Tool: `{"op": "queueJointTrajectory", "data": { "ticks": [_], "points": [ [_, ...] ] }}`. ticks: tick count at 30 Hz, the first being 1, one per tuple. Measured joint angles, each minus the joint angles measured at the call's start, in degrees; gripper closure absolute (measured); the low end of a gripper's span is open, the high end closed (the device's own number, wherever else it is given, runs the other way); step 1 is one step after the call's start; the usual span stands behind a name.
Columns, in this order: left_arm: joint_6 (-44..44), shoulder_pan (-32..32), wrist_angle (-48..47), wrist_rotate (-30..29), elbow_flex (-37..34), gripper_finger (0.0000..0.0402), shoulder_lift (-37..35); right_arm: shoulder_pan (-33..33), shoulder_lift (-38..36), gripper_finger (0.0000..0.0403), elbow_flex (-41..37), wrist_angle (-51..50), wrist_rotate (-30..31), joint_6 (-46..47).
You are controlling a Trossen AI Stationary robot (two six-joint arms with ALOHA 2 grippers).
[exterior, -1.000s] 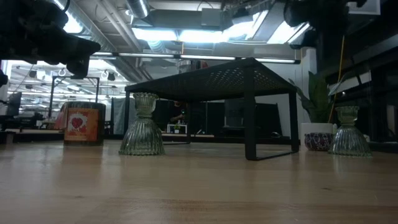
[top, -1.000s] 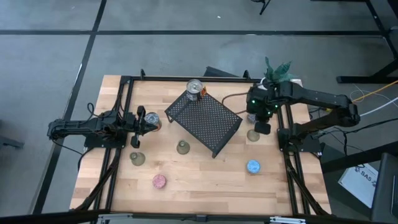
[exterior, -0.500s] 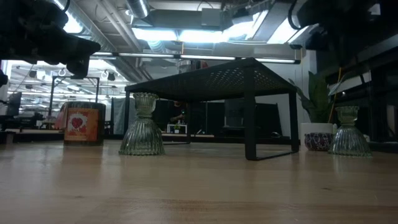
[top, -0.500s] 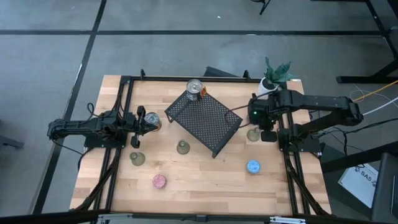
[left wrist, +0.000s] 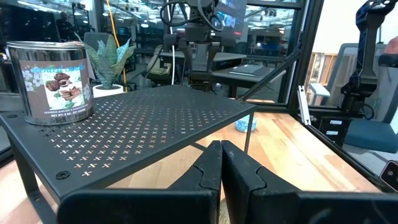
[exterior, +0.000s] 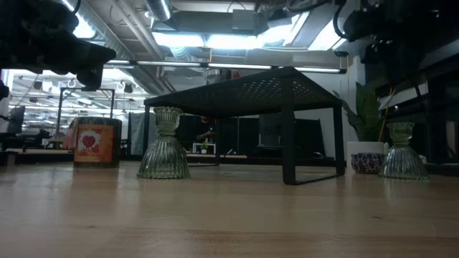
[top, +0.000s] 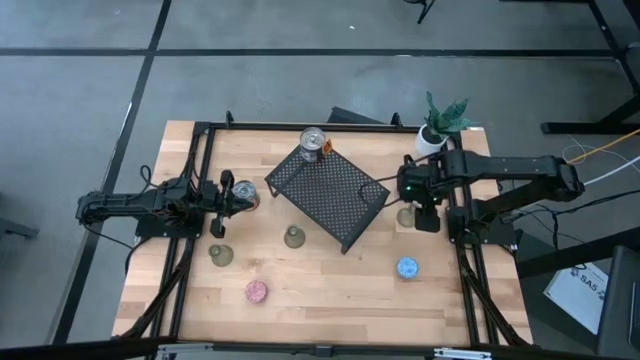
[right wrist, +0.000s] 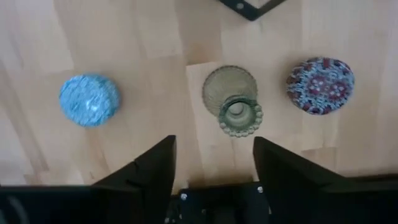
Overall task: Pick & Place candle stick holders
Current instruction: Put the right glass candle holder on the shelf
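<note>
Wooden table (top: 330, 285), black mesh rack (top: 328, 196) centre. Right gripper (right wrist: 211, 163) spread, empty, above green candle stick holder (right wrist: 231, 99) at rack's 3 o'clock. Left gripper (left wrist: 220, 163) closed, empty, 9 o'clock side.

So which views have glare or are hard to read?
Low view: bright ceiling lights glare behind the dark rack, so the arms overhead read as silhouettes. Left wrist view: bright windows behind, and the shut left gripper up close looks soft. Right wrist view: evenly lit, the green holder clear between the open right gripper's fingers.
</note>
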Motion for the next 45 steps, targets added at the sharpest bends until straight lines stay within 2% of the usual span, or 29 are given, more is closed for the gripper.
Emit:
{"op": "queueJointTrajectory", "data": {
  "ticks": [7,20,28,35,45],
  "points": [
    [0.00,0.00,0.00,0.00,0.00,0.0400,0.00,-0.01,0.00,0.0145,-2.72,1.37,0.64,8.73],
    [0.00,0.00,0.00,0.00,0.02,0.0400,0.00,-0.07,0.45,0.0113,-8.16,7.63,1.98,18.67],
    [0.00,0.00,0.00,0.00,0.00,0.0400,0.00,-0.11,0.57,0.0087,-8.24,7.83,6.75,21.28],
    [-0.01,0.00,0.00,0.00,0.01,0.0400,0.00,-0.52,0.57,0.0070,-9.08,8.42,6.84,23.15],
    [0.00,0.00,0.00,0.00,0.01,0.0400,0.00,-0.59,0.57,0.0068,-13.57,10.85,5.93,24.63]
  ]
}}
